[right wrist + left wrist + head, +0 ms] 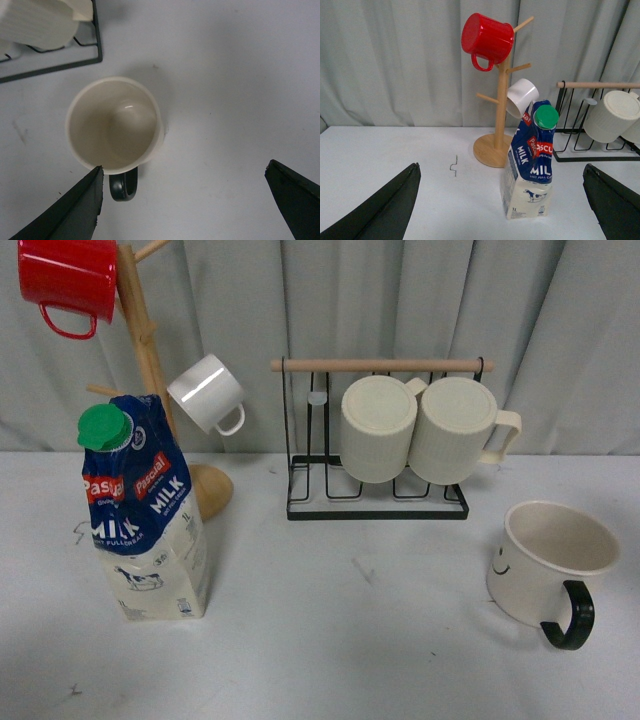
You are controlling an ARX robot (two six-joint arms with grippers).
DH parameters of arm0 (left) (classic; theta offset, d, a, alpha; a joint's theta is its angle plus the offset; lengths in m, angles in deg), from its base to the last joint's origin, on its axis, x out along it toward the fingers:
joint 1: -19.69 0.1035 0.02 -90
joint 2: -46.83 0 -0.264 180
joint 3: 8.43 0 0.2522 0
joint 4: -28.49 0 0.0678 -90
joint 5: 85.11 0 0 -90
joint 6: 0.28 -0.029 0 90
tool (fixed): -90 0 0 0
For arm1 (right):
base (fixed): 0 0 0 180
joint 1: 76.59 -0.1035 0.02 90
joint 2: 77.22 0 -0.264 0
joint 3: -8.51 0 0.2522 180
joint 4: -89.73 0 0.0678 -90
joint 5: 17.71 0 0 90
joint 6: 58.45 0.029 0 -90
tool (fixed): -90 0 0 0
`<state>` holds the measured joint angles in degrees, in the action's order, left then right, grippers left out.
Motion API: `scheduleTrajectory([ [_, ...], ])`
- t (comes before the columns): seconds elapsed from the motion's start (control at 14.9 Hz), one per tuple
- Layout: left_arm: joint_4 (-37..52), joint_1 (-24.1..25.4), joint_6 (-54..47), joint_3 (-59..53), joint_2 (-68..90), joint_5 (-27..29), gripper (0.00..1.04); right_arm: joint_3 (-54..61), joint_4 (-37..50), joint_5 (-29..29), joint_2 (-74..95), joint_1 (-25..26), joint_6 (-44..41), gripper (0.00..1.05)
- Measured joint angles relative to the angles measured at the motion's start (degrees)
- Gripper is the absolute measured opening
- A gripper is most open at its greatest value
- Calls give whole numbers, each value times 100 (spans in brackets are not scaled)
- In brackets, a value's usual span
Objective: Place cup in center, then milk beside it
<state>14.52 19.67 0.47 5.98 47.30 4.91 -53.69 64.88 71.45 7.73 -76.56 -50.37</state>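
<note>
The cup, a wide cream mug with a black handle and a small smiley face, stands upright at the table's right. In the right wrist view the cup lies below the open right gripper, beside one fingertip, with its black handle showing. The milk, a blue-and-cream carton with a green cap, stands at the left. The open left gripper faces the milk, which sits between its fingertips and farther off. Neither gripper shows in the front view.
A wooden mug tree holds a red mug and a small white mug behind the milk. A black wire rack with two ribbed cream mugs stands at the back centre. Grey curtain behind.
</note>
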Motion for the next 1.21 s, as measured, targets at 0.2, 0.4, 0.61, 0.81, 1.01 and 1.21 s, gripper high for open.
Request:
scheduleTrajectory([
  [0.2,0,0,0,0,0,0,98,-612,-295,-219,872,-153,74,98],
  [0.4,0,0,0,0,0,0,98,-1119,-341,-275,1668,-192,291,98],
  [0.61,0,0,2,0,-2,0,98,-1438,-210,-138,2402,-367,522,98],
  [0.81,0,0,2,0,0,0,98,-1832,-372,-396,2999,-522,557,98],
  [1.01,0,0,0,0,0,0,98,-1941,-457,-636,3132,-522,564,75],
  [1.21,0,0,0,0,0,0,98,-1998,-483,-662,3134,-520,568,31],
])
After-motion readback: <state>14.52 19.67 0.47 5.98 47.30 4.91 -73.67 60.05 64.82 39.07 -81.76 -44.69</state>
